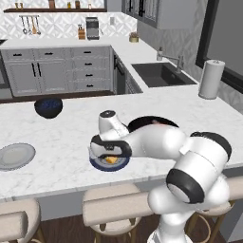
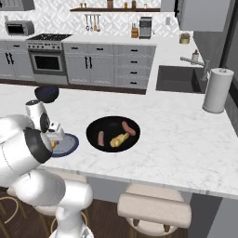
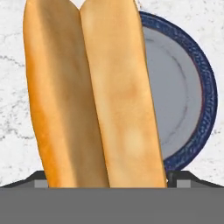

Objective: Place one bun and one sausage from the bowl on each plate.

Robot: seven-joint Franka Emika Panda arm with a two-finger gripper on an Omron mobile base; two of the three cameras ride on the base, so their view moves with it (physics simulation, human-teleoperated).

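Note:
My gripper is shut on a long golden bun, which spans the gap between both fingertips. It hangs just above the dark blue plate, over the plate's left part in the hand view. From the base, the gripper hovers low over that plate near the counter's front edge. The wide black bowl sits right of the plate and holds two sausages and another bun. The light grey plate lies bare at the far left.
A small, deep dark blue bowl stands at the back left of the counter. A paper towel roll stands by the sink at the far right. Stools line the counter's front edge.

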